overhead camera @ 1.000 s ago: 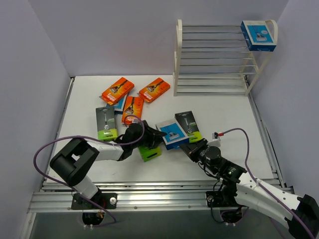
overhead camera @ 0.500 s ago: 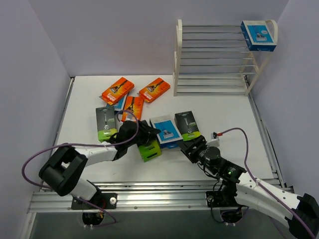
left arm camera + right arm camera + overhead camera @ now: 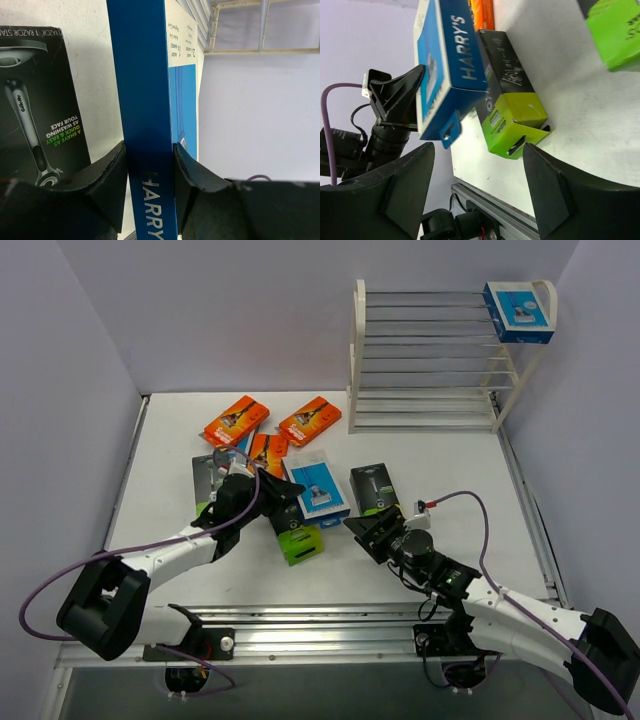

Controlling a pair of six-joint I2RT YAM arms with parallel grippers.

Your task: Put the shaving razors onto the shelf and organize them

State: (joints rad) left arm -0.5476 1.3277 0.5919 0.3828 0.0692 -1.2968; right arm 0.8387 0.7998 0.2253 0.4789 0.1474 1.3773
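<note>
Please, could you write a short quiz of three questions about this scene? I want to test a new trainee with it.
1. True or false: the left pincer is shut on a blue pack.
2. How many packs rest on the shelf? A) none B) one C) three
3. Fill in the missing word: the right pincer is ____ (open or shut).

Key: 1 true, its fingers press both faces of the pack. 2 B, the pack on the top tier. 3 open, nothing is between its fingers.
</note>
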